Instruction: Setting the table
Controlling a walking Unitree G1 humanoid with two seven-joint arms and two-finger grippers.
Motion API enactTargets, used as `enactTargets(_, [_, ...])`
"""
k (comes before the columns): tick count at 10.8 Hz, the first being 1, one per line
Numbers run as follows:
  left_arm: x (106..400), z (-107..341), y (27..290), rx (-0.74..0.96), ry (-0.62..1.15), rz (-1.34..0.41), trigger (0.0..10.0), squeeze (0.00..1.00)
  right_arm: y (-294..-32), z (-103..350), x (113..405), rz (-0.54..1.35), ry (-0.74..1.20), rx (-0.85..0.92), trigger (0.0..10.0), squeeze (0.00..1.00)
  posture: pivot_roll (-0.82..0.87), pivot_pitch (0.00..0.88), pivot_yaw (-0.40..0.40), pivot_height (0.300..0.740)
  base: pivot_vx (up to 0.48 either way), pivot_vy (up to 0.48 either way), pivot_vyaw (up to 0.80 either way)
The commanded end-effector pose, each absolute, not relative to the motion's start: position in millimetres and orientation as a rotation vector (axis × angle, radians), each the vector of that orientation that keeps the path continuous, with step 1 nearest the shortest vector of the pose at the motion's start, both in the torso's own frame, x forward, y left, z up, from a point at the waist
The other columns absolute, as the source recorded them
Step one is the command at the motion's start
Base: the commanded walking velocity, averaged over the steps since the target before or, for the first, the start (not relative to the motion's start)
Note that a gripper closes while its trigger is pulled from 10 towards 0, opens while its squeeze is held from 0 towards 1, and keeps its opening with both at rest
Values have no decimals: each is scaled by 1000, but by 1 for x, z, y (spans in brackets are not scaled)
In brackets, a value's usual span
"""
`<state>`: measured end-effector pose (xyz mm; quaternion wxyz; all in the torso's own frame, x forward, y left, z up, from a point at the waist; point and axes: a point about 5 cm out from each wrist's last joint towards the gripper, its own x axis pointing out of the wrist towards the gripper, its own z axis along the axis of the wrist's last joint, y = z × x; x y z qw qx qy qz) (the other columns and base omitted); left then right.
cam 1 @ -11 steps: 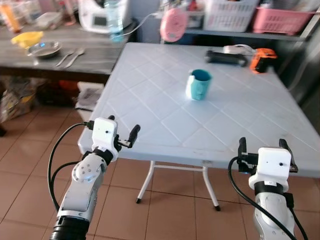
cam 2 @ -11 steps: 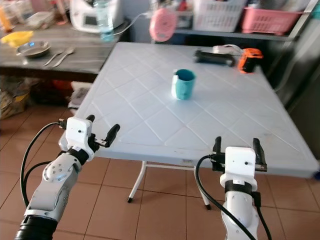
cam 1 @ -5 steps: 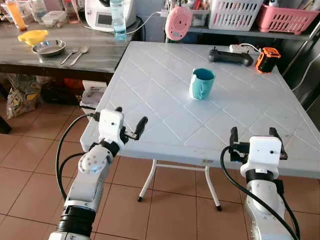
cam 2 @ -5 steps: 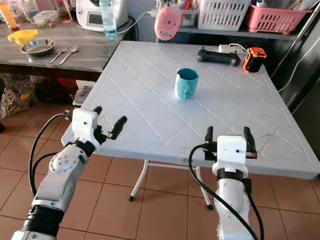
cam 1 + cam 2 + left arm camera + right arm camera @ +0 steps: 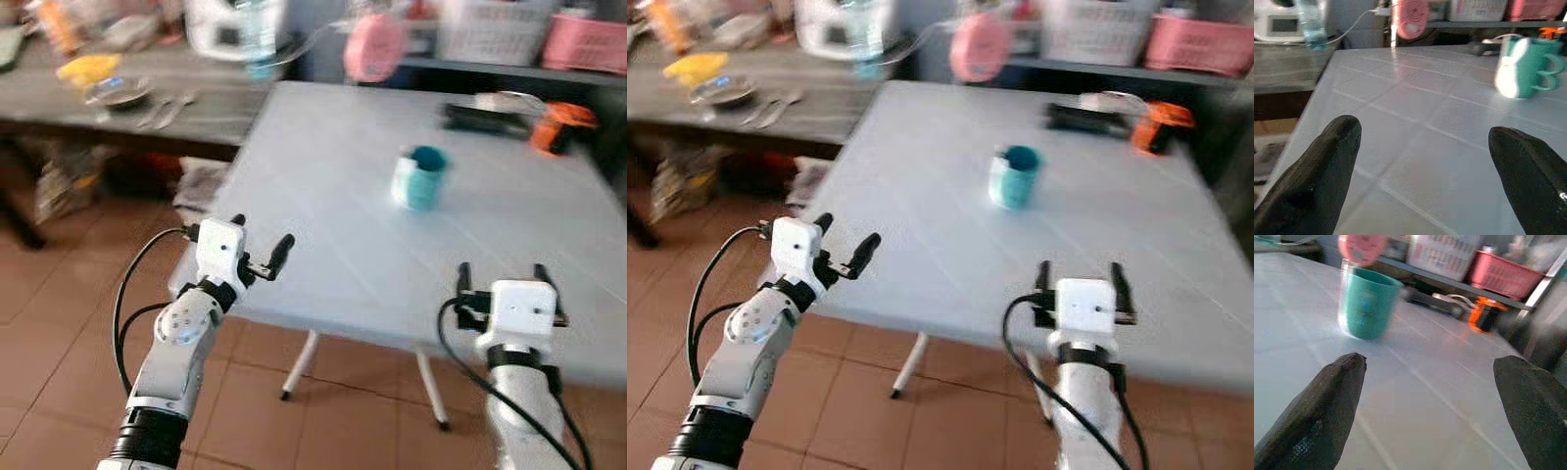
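A teal mug (image 5: 423, 178) stands upright near the middle of the white folding table (image 5: 333, 245). It also appears in the left wrist view as the mug (image 5: 1523, 66) and in the right wrist view as the mug (image 5: 1370, 303). My left gripper (image 5: 263, 235) is open at the table's near left corner, holding nothing. My right gripper (image 5: 502, 276) is open at the near edge, to the right, also holding nothing. On the dark side table (image 5: 196, 117) at the far left lie a steel bowl (image 5: 116, 93), a spoon and fork (image 5: 167, 110) and a yellow item (image 5: 86, 69). The picture is blurred.
A black controller (image 5: 485, 116) and an orange gadget (image 5: 556, 127) lie at the table's far edge. Behind stand a pink fan (image 5: 374, 47), a white basket and a pink basket (image 5: 588, 39) on a shelf. Tiled floor (image 5: 59, 323) spreads on the left.
The whole picture has shifted and blurred, so the camera moved, swinging to the left. Both grippers stay open at the table's near edge. The mug has not moved on the table.
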<state>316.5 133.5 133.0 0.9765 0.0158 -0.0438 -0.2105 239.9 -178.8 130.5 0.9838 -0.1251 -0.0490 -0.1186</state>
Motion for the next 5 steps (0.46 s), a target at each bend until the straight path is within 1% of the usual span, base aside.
enactTargets(1, [318,135,132,40,-96,-434,10000,0,-181,134,238,-251,-115,-255,10000,0,139,77,18,740,341,0,0])
enactTargets(5, [316,134,131,42,-93,-445,10000,0,-180,134,239,-248,-116,-256,10000,0,144,73,14,740,347,0,0])
